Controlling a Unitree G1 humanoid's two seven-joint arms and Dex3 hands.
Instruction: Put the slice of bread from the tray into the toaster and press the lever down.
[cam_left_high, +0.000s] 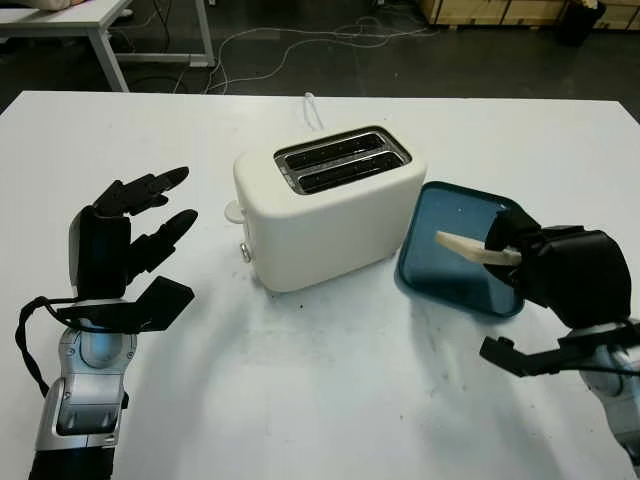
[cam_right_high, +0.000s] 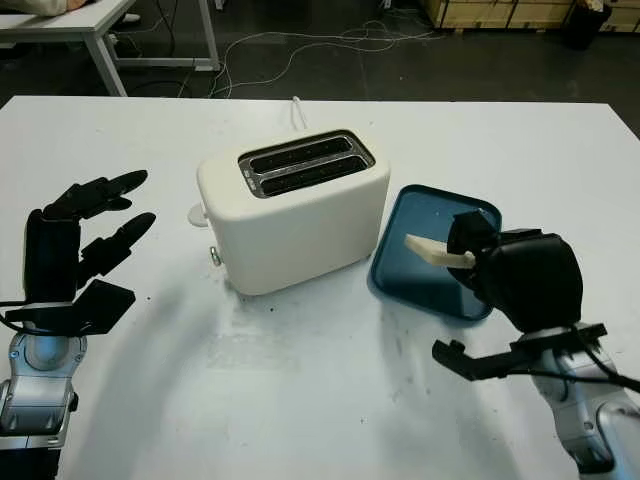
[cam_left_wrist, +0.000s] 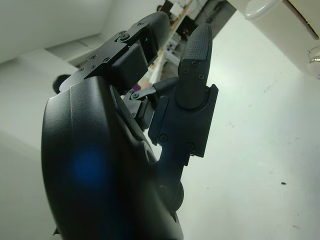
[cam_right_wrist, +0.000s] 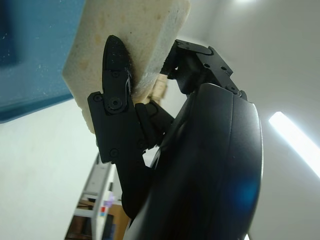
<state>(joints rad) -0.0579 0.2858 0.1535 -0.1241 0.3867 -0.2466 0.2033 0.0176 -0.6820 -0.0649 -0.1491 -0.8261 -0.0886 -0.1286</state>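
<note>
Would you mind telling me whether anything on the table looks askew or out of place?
The toaster sits turned at an angle to the table edge, and the blue tray beside it is skewed too. Nothing looks spilled or damaged.

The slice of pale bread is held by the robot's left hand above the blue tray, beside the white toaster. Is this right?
Not quite: the right hand holds the slice of pale bread, as the left eye view shows. The left hand is open, on the toaster's other side. The bread is above the blue tray, beside the white toaster.
</note>
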